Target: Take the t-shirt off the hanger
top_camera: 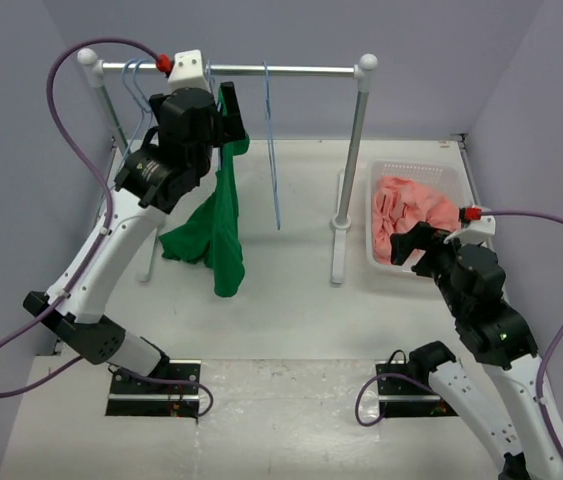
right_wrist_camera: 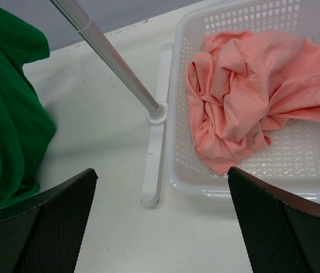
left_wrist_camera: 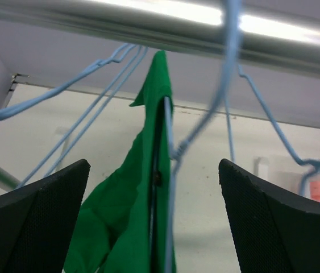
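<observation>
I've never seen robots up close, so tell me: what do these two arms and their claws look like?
The left arm and right arm have white links and black joints. Purple cables loop to white, red-tipped wrist boxes. Fingers are broad, black, mesh-textured.

A: Cloths?
B: Two: one green t-shirt (top_camera: 223,215), one pink cloth (top_camera: 411,210).
A: Hangers (top_camera: 272,150)?
B: Three blue ones, perhaps four; hard to separate on the left. One rail (top_camera: 301,70), one basket (top_camera: 416,167), two arms (top_camera: 111,250).

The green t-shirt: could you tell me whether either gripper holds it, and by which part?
Neither: left gripper open, facing the t-shirt; right gripper open, both empty.
</observation>
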